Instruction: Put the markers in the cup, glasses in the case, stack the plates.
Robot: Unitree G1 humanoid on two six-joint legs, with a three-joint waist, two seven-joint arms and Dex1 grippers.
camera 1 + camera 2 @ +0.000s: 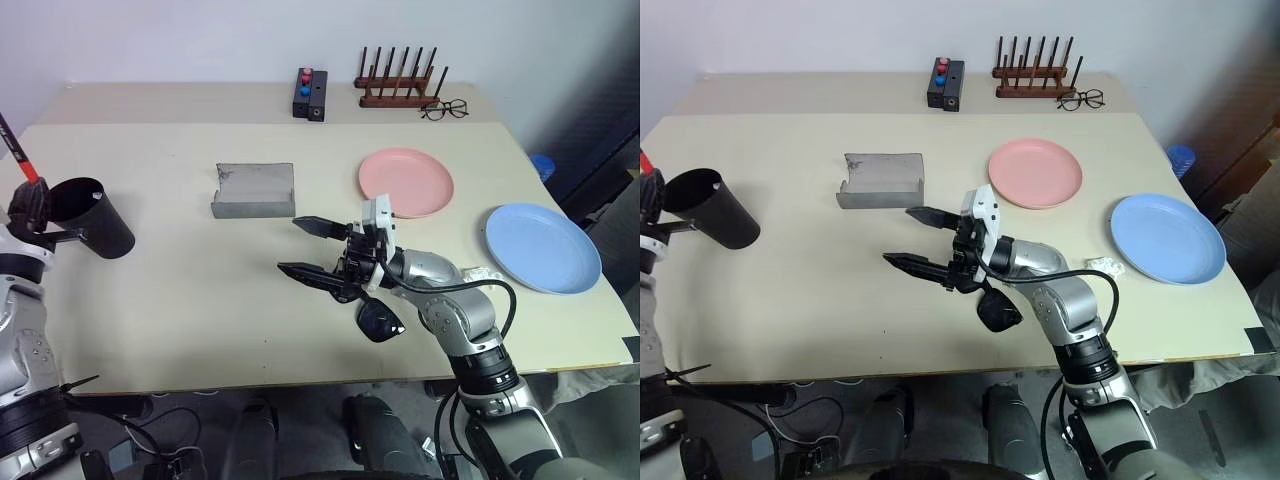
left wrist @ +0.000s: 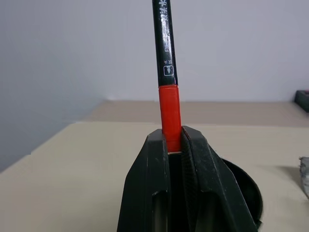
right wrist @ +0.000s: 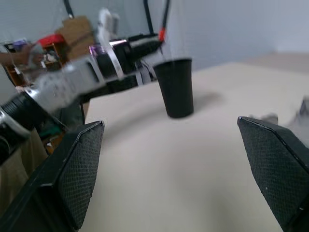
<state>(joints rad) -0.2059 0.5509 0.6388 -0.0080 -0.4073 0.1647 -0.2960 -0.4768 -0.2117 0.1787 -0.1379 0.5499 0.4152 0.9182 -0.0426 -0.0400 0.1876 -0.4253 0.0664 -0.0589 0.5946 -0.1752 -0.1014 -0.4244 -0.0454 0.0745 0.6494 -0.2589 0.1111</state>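
Over at the counter's [image 1: 180,300] left edge, the left hand [image 2: 176,145] is clamped tight on the red cap of the black marker [image 2: 165,58], the barrel standing up out of the fingers, right beside the rim of the black cup [image 1: 92,216]. That cup stands upright on the counter, mouth up. Centre stage, the right hand [image 1: 308,248] hangs above the counter with its two fingers spread wide and nothing between them, pointing toward the cup. Just under the right wrist sit the black sunglasses [image 1: 380,320], on the counter near the front edge. Behind the right hand, the grey case [image 1: 253,190] lies open. To its right rests the pink plate [image 1: 405,182], and the light blue plate [image 1: 542,246] lies apart from it, near the counter's right edge.
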